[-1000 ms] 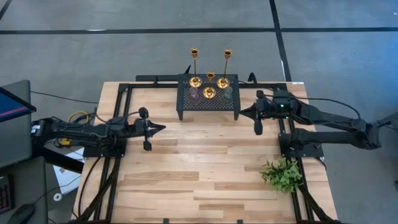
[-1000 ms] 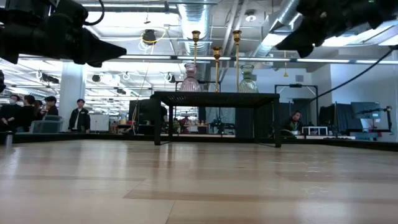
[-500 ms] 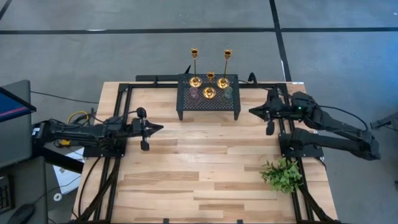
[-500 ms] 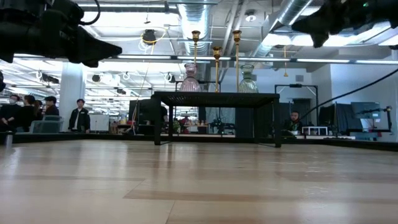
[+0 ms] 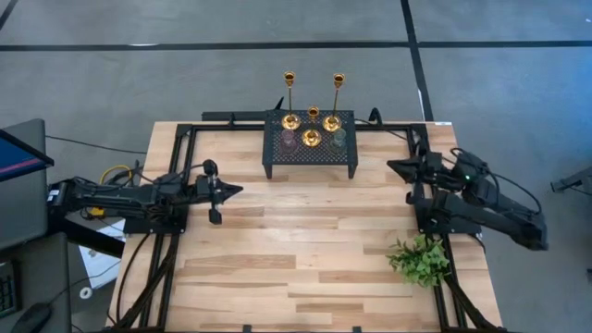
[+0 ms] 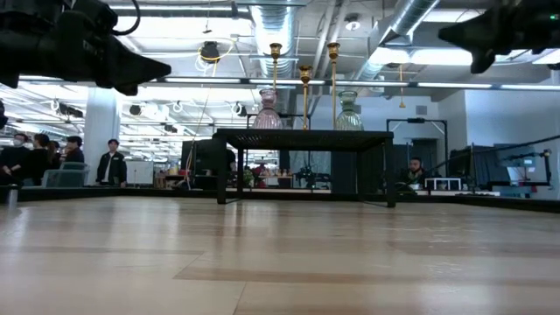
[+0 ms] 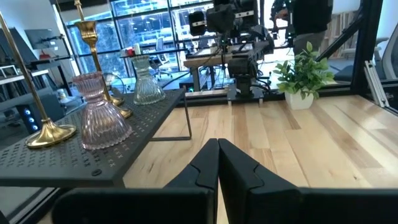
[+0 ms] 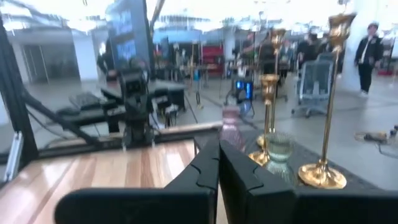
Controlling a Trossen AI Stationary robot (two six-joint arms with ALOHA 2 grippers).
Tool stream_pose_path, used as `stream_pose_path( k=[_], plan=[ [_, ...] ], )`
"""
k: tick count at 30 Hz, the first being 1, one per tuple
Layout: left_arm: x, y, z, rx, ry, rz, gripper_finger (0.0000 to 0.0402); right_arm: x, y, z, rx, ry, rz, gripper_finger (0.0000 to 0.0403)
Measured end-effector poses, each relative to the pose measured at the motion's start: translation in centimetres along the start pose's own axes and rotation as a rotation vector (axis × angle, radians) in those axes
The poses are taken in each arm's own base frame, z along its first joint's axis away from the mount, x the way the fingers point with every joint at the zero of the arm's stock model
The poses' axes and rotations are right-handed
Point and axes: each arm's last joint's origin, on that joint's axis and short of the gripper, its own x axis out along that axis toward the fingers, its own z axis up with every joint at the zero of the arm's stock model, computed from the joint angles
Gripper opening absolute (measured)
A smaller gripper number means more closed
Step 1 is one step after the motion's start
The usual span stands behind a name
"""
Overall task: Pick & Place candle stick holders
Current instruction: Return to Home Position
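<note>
Upright on the rack at the table's far edge: three gold candlesticks, pink holder and green holder, all close together. Left gripper over the table's left side, right gripper at its right edge, both well apart from the rack, fingers pressed together, empty. Gold candlesticks probably light, stiff, top-heavy and slick: best pinched low on the stem, just above the base. Pink holder and green holder seemingly glass, fragile: best taken gently at the narrow waist.
</note>
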Motion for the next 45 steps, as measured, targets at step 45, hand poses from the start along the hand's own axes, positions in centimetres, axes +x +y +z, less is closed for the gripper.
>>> stream_pose_path(
  k=[45],
  plan=[
    [0.1,-0.1,-0.2,-0.032,0.017,-0.009,0.0008,1.0,-0.8,-7.7,0.016,-0.002,-0.126,0.0000]
  ],
)
